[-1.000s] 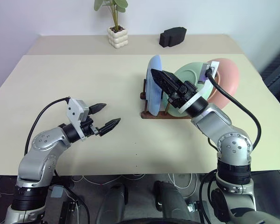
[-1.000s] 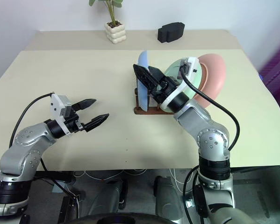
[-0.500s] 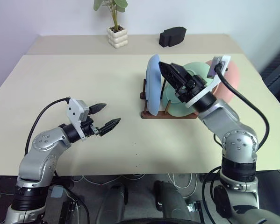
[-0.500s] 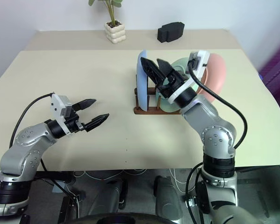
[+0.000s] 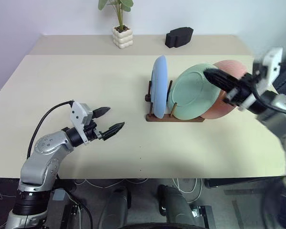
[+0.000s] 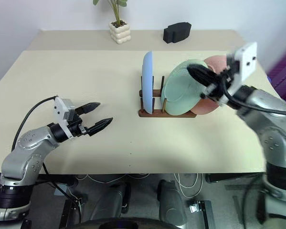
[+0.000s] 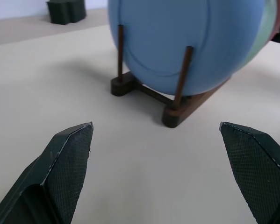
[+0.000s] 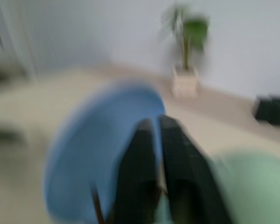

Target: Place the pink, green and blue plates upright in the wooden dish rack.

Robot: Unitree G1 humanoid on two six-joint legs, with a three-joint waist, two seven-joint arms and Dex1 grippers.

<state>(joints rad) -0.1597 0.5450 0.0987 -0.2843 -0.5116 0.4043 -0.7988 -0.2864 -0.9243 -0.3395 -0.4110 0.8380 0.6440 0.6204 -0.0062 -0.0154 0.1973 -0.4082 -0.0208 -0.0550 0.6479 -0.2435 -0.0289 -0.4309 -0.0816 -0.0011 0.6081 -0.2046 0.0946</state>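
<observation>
From my remote station, I see all 3 plates standing in the wooden dish rack (image 5: 174, 116) on the beige table (image 5: 85, 86): the blue plate (image 5: 158, 86) upright at the rack's left end, the green plate (image 5: 193, 93) leaning behind it toward the right, and the pink plate (image 5: 224, 98) leaning at the right end, partly hidden by the green one. My right gripper (image 5: 214, 76) hangs in the air in front of the green plate's upper right edge, jaws pressed together on nothing. My left gripper (image 5: 109, 121) hovers low over the table, well apart from the rack, jaws spread wide and empty. A potted plant (image 5: 120, 28) and a black block (image 5: 178, 36) sit at the far edge.
</observation>
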